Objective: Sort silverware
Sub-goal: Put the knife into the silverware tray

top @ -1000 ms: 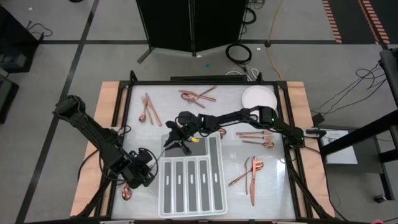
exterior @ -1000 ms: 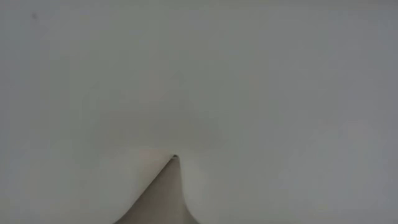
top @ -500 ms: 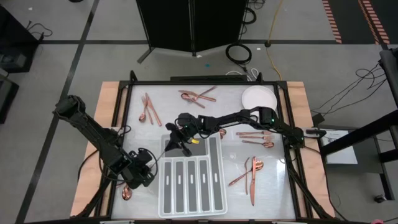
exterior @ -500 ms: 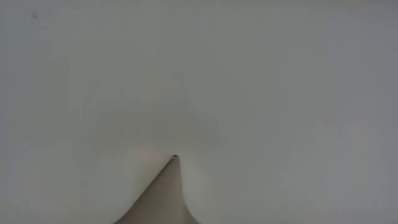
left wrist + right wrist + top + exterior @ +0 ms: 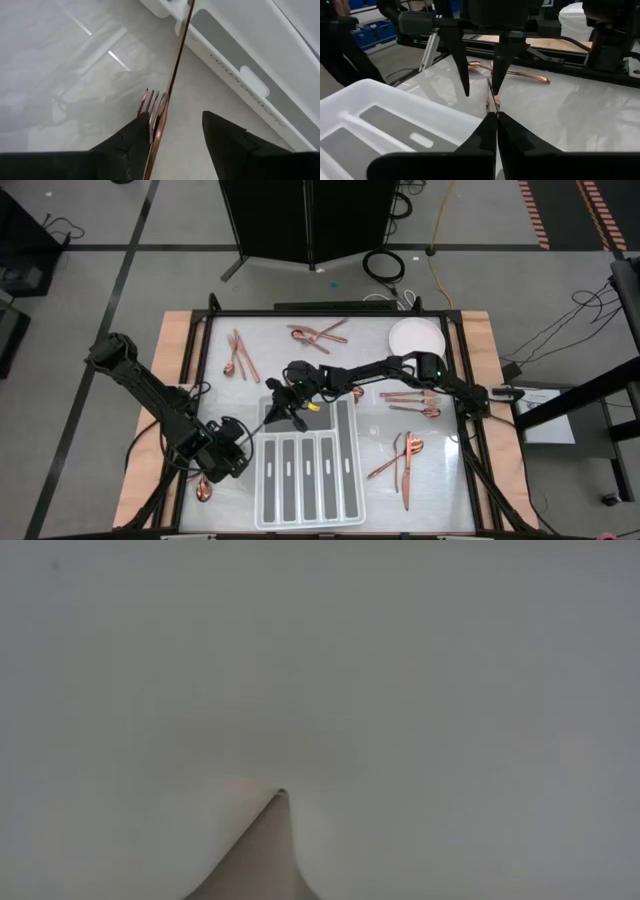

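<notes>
Looks like a hand-off in mid-air, just off the tray's (image 5: 310, 522) left far corner. Nearest is the left gripper (image 5: 175, 115), low beside the tray's left wall. Its fingers are spread wide on either side of the knife's (image 5: 172, 75) handle and aren't pinching anything, though the metal seems to lean on one finger. The knife runs from there toward the tray's far left corner. There the right gripper (image 5: 492, 116) is clamped tight on the blade end, so the right arm carries it.

My guess at the next move: the left gripper closes on the handle, then the right gripper lets go, so the left arm takes the knife. I can't tell which slot is meant for knives.

The rest of the silverware (image 5: 405, 455) lies in little clusters right of the tray and beyond its far edge, with one spoon (image 5: 203, 490) off its left side. A plate (image 5: 415, 335) sits beyond the far right corner.

The low camera is useless, just pale blur. From overhead the knife is barely a thread, and the right fingers hide how much blade they're gripping.
</notes>
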Robot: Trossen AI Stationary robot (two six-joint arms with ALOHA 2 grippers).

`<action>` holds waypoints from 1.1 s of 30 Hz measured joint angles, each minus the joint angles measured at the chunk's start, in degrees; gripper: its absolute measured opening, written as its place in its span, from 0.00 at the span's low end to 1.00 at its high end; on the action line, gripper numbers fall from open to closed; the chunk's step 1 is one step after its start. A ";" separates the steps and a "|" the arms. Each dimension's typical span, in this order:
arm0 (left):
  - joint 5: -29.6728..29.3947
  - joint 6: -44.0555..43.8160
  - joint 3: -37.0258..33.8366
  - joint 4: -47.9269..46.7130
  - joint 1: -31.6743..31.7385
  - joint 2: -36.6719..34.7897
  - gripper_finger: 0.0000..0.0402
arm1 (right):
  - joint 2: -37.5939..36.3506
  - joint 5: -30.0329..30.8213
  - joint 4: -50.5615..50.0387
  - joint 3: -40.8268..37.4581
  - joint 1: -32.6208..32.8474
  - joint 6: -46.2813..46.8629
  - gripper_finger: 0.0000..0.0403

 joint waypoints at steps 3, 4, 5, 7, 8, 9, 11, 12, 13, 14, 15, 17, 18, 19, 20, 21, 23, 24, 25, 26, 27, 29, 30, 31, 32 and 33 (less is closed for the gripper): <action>0.01 1.08 0.00 0.41 0.00 0.00 0.40 | 0.00 -0.24 0.34 0.00 0.00 1.04 0.00; 0.02 1.08 0.00 0.44 0.00 0.00 0.37 | 0.00 -0.55 0.71 0.00 0.00 1.57 0.00; 0.02 1.09 0.00 0.44 0.00 0.00 0.35 | 0.00 -1.35 0.98 0.00 0.00 1.76 0.00; 0.02 1.12 0.00 0.44 0.00 0.00 0.28 | -0.02 -1.70 1.29 0.00 0.00 2.36 0.00; 0.02 1.34 0.00 0.44 0.00 0.00 0.24 | -0.02 -1.72 1.52 0.00 0.00 2.67 0.00; 0.02 1.55 0.00 0.46 0.00 0.00 0.20 | -0.02 -1.70 1.66 0.00 -0.02 2.95 0.00; 0.04 2.92 -0.02 0.62 0.00 0.00 0.11 | -0.02 -1.75 2.06 0.00 -0.08 3.30 0.00; 0.03 3.62 -0.02 0.80 0.00 0.00 0.06 | -0.02 -1.60 2.08 0.00 -0.11 3.45 0.00; -0.02 3.94 -0.02 1.03 0.00 0.00 0.04 | -0.02 -1.58 2.11 0.00 -0.15 3.51 0.00; -0.06 4.19 -0.02 0.97 0.00 0.00 0.04 | -0.02 -1.78 2.08 0.00 -0.17 3.48 0.00; -0.05 4.43 -0.02 0.85 0.00 0.00 0.04 | -0.02 -2.29 2.10 0.00 -0.17 3.43 0.00; -0.32 4.52 -0.02 0.94 0.00 0.00 0.04 | -0.02 -3.66 2.10 0.00 -0.22 3.13 0.00; -0.39 4.52 0.00 0.93 0.00 0.00 0.04 | -0.02 -3.71 2.10 0.00 -0.22 2.95 0.00; -0.38 4.52 -0.02 0.91 0.00 0.00 0.04 | -0.02 -3.77 2.06 0.00 -0.24 2.46 0.01; -0.38 4.44 -0.02 0.91 0.00 0.00 0.04 | -0.02 -3.91 2.02 0.00 -0.35 1.86 0.03; -0.38 4.30 0.01 0.87 0.00 -0.06 0.04 | -0.02 -4.06 1.99 0.00 -0.58 1.54 0.05; -0.33 4.11 0.40 0.20 0.00 -0.63 0.04 | -0.72 -4.36 0.38 -0.03 -1.22 1.66 0.11; -0.10 3.86 0.85 -0.13 0.02 -1.26 0.04 | -1.47 -4.55 -1.56 -0.07 -1.68 1.54 0.14; 0.02 3.55 1.52 -0.70 0.00 -2.18 0.04 | -2.52 -4.79 -4.09 -0.07 -2.28 1.01 0.17; 0.00 3.09 2.35 -1.60 0.00 -3.25 0.04 | -3.69 -4.96 -7.15 -0.07 -3.03 0.25 0.20; -0.07 2.24 3.15 -2.60 -0.03 -4.46 0.04 | -5.11 -5.01 -11.00 -0.05 -3.75 -0.84 0.22; -1.07 -0.84 4.67 -4.80 -0.02 -7.24 0.04 | -8.10 -5.18 -21.54 -0.02 -4.95 -4.47 0.26; -1.42 -3.39 5.18 -5.02 0.00 -8.85 0.04 | -9.69 -5.13 -27.35 0.00 -5.46 -6.99 0.28; -1.78 -6.24 5.55 -4.66 0.00 -10.40 0.04 | -11.20 -5.05 -33.90 0.00 -5.83 -9.80 0.29; -2.16 -9.56 5.62 -3.46 0.00 -11.83 0.04 | -12.46 -5.19 -39.78 0.00 -6.03 -12.67 0.29; -2.69 -13.18 5.63 -1.93 0.00 -12.97 0.04 | -13.90 -5.20 -45.37 0.00 -6.28 -15.47 0.30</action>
